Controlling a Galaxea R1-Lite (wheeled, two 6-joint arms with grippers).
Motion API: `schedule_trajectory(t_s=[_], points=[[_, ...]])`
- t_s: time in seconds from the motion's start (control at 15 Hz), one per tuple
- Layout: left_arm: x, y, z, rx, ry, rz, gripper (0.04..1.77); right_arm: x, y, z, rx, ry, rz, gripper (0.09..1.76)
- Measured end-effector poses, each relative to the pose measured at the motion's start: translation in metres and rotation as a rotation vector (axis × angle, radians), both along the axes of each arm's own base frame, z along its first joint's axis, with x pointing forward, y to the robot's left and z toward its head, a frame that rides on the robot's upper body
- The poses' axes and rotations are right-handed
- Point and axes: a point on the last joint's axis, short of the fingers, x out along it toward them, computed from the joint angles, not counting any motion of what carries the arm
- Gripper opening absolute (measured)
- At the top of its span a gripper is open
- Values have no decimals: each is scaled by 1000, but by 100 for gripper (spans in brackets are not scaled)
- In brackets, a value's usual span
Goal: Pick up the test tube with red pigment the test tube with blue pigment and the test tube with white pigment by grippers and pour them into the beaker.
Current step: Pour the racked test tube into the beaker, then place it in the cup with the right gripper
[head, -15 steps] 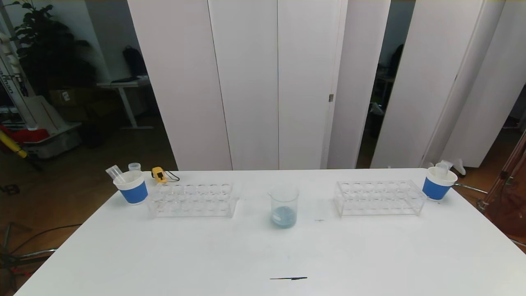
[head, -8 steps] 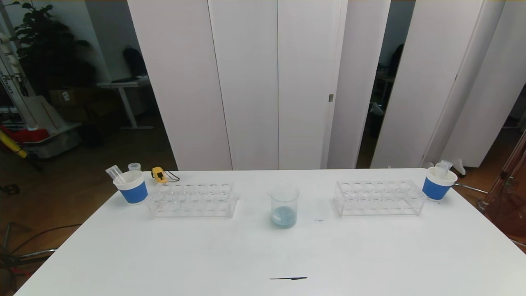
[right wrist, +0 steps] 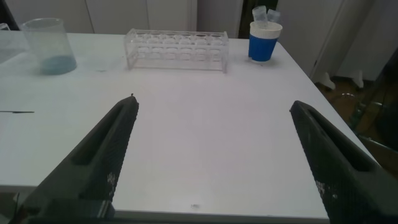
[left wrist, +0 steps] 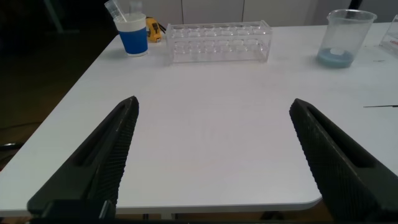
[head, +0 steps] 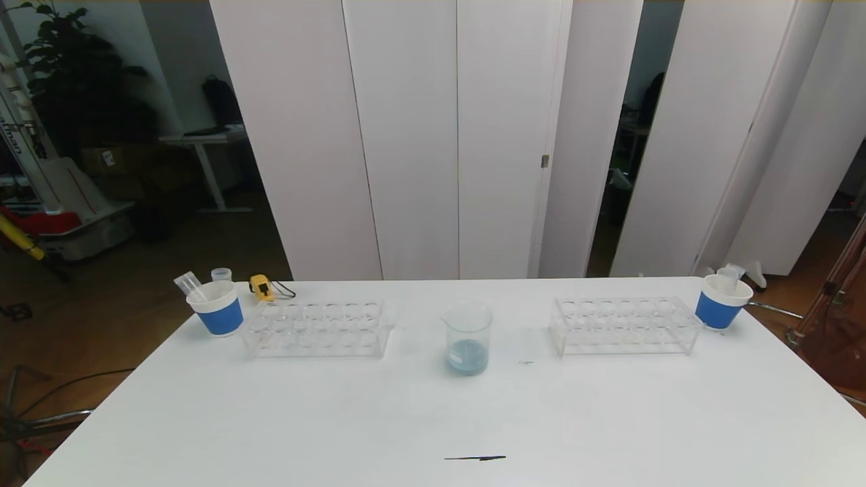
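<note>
Nothing moved; beaker point(head: 467, 337) well apart from both open end effectors.

Left hand point(left wrist: 211, 155) and right hand point(right wrist: 211, 155), long tapered fingers point(left wrist: 102, 158) (dark grey), ribbed inner faces

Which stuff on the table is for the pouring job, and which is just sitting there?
For the job:
beaker holding bluish liquid
left gripper, open
right gripper, open

Just sitting there:
two clear racks
two blue paper cups
yellow gadget
</note>
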Motion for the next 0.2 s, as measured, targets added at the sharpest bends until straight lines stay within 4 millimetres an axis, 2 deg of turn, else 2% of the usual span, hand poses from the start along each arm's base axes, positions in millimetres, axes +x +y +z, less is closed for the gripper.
schedule_trajectory(t_s=[0.2], points=[[0,0,0,0,0,0,173,0,0,0,0,1,-1,175]])
